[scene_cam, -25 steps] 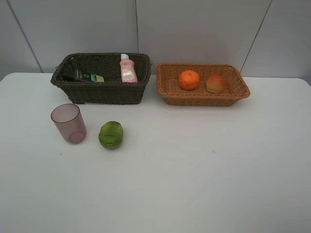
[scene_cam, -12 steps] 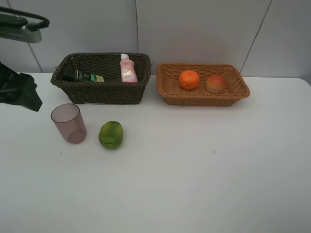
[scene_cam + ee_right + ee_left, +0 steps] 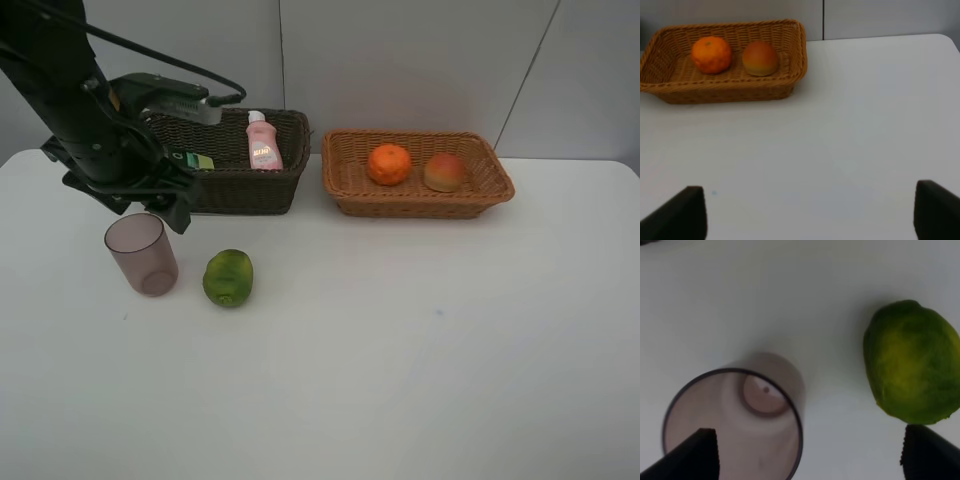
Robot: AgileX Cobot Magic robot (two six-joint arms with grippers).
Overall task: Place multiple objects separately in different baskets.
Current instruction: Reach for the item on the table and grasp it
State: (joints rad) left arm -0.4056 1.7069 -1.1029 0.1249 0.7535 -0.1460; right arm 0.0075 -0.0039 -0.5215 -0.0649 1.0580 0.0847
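Note:
A mauve cup (image 3: 142,254) (image 3: 735,425) stands upright on the white table, with a green fruit (image 3: 228,277) (image 3: 912,362) just right of it. My left gripper (image 3: 152,203) (image 3: 810,460) hangs open above the pair, touching neither. The dark brown basket (image 3: 250,190) holds a pink bottle (image 3: 263,142) and a dark green item (image 3: 192,158), partly hidden by the left arm. An orange (image 3: 389,164) (image 3: 711,54) and a peach-like fruit (image 3: 444,172) (image 3: 760,58) lie in the tan basket (image 3: 420,205) (image 3: 725,92). My right gripper (image 3: 807,215) is open and empty, seen only in its wrist view.
The two baskets sit side by side along the back of the table, near the grey wall panels. A cable runs from the left arm across the dark basket's rim. White tabletop stretches in front and to the right.
The left arm has swung in from the left edge, now over the dark basket's left part and above the cup. Objects have not moved.

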